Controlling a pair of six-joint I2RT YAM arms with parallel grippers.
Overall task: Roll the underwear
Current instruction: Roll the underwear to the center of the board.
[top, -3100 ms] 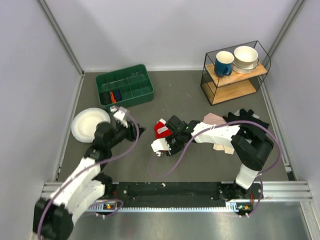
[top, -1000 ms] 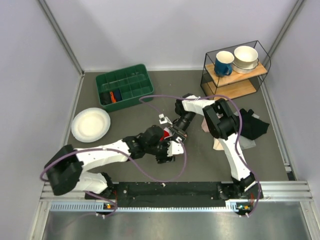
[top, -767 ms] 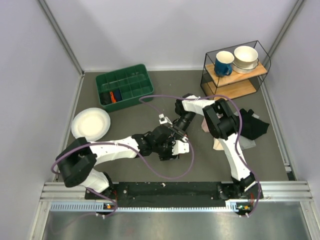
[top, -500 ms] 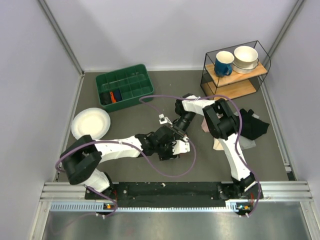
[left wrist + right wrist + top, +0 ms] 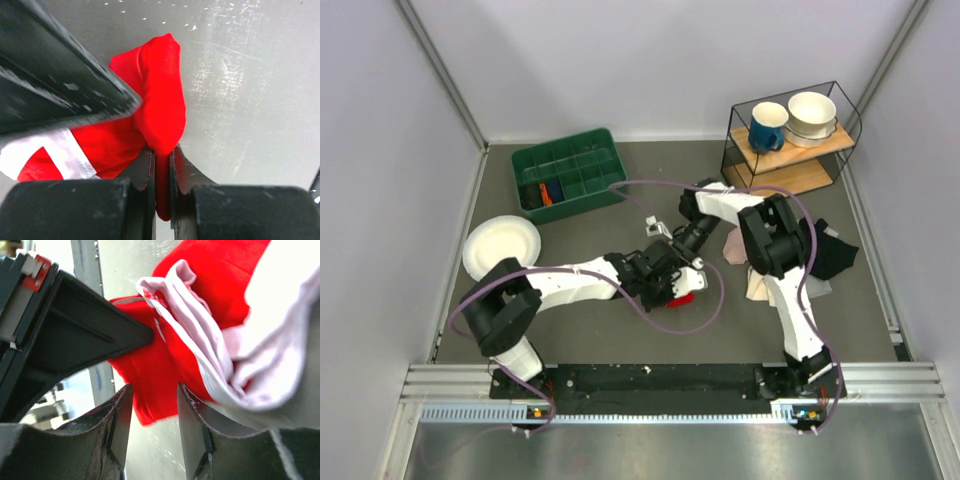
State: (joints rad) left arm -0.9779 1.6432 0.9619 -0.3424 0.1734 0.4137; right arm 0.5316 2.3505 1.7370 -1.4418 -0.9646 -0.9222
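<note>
The red underwear [image 5: 683, 298] lies bunched on the grey table, mostly hidden under both grippers. My left gripper [image 5: 667, 283] is shut on a fold of it; in the left wrist view the red fabric [image 5: 156, 100] is pinched between the two fingers [image 5: 144, 172], with white trim at the lower left. My right gripper [image 5: 688, 243] is just behind it. In the right wrist view its jaws stand apart, with the red cloth and white waistband [image 5: 165, 365] hanging past the fingertips [image 5: 118, 425].
A green compartment tray [image 5: 570, 172] is at the back left and a white plate [image 5: 501, 250] at the left. A wire shelf [image 5: 790, 165] holds a blue mug [image 5: 768, 127] and white bowls [image 5: 812, 113]. A pink-and-beige cloth [image 5: 760, 285] and a black garment [image 5: 830, 255] lie at the right.
My left arm has reached in from the left and shut on the underwear. Red cloth now shows at my left gripper's front edge. My right gripper has drawn back a little.
</note>
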